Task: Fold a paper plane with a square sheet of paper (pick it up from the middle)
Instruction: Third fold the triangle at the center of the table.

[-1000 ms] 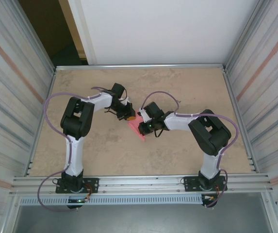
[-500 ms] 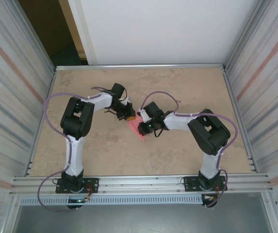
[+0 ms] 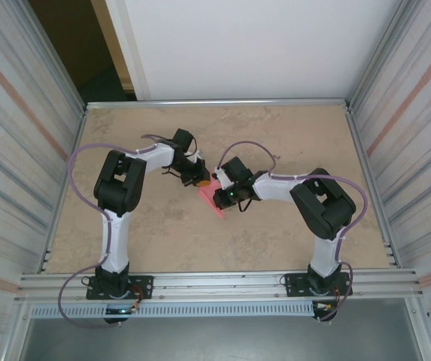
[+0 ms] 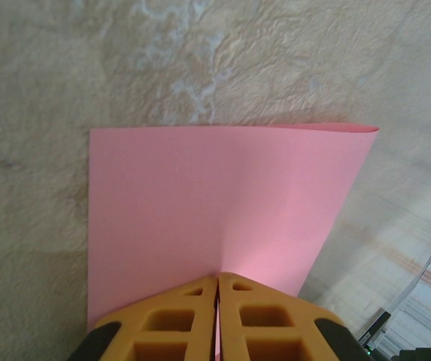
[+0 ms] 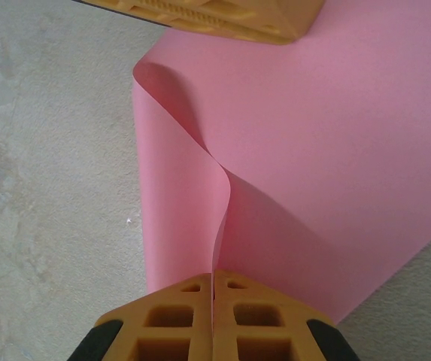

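Note:
The square sheet of paper (image 3: 213, 198) is pink and lies mid-table between the two arms. In the left wrist view the paper (image 4: 223, 203) spreads flat ahead, and my left gripper (image 4: 218, 277) is slightly open on top of it. In the right wrist view the paper (image 5: 328, 150) curls up into a raised ridge that runs into my right gripper (image 5: 213, 274), which is shut on that pinched fold. The left gripper's yellow fingers (image 5: 223, 19) show at the top of that view. From above, the left gripper (image 3: 200, 177) and right gripper (image 3: 220, 188) meet at the sheet.
The beige tabletop (image 3: 275, 135) is fenced by metal rails and corrugated side walls (image 3: 418, 150). A dark doorway (image 3: 72, 53) opens at the back left. Purple cables loop over both arms.

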